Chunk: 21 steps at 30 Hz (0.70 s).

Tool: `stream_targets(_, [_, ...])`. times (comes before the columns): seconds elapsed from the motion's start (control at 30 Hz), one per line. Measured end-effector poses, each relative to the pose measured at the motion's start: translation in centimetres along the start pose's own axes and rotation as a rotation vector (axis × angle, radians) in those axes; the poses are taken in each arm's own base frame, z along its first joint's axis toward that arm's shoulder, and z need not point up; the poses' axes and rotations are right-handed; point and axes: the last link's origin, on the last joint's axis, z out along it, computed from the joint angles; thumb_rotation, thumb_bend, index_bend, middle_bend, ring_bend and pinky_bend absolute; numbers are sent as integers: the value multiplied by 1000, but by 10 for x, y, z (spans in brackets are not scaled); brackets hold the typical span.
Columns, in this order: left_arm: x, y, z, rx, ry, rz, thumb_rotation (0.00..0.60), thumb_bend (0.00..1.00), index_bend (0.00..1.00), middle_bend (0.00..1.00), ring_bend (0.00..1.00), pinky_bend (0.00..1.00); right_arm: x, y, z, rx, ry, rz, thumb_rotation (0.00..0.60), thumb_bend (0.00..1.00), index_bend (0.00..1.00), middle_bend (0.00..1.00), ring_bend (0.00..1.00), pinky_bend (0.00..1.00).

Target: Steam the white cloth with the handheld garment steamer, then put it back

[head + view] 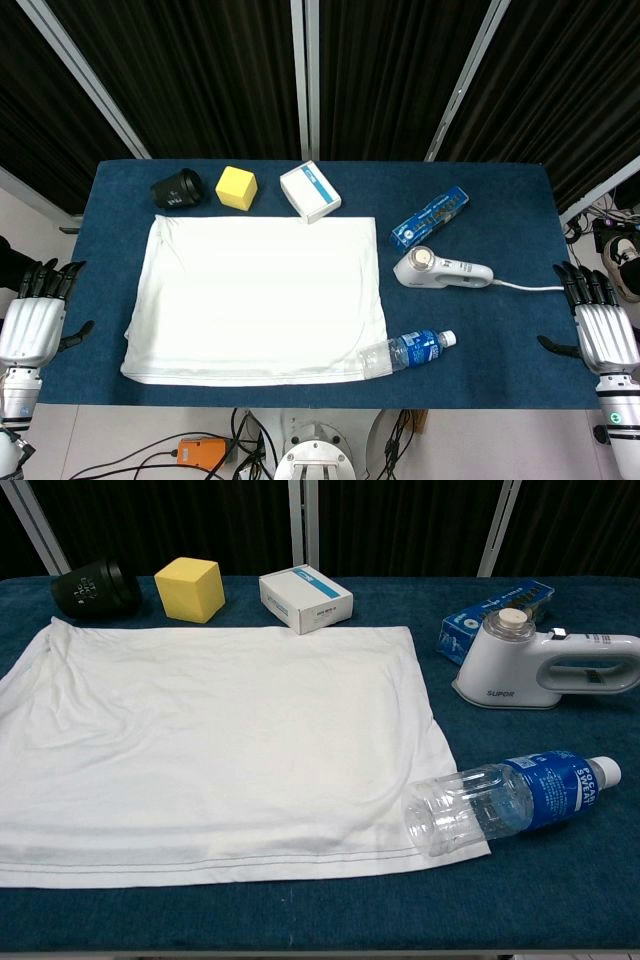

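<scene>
1. The white cloth (255, 300) lies spread flat across the left and middle of the blue desk (480, 370).
2. The garment steamer (441, 269) lies just right of the cloth, its long axis running left to right, handle and cord pointing toward the right robot hand (600, 325), the nearer one. "SUPOR" reads on its base.
3. A clear bottle (510, 800), labelled "POCARI SWEAT", overlaps the cloth's near right corner.
4. Both robot hands, left (35, 315) included, hover at the desk's edges, fingers apart, holding nothing.
</scene>
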Motion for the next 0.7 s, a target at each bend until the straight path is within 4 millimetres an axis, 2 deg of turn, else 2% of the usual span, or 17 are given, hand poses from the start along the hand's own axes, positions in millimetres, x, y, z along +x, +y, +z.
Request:
stream_targets(0.23, [1,3,3,-10,12,-3,600,147,86,132,26,0,2,-6,16,5,-11,16,600,107,43,103,29,122])
stream_targets(0.37, [3,6,4,-19,19,-3,600,147,86,132,26,0,2,-11,37,3,-40,23,600,107,83,117,58,152])
stream_targets(0.53, [2,9,3,-28,20,-7,600,147,86,132,26,0,0,-27,70,5,-105,57,600,107,191,180,119,206])
stream_targets(0.7, [2,10,4,-36,17,-5,600,147,86,132,26,0,-7,-45,96,-19,-172,97,600,107,293,241,170,214])
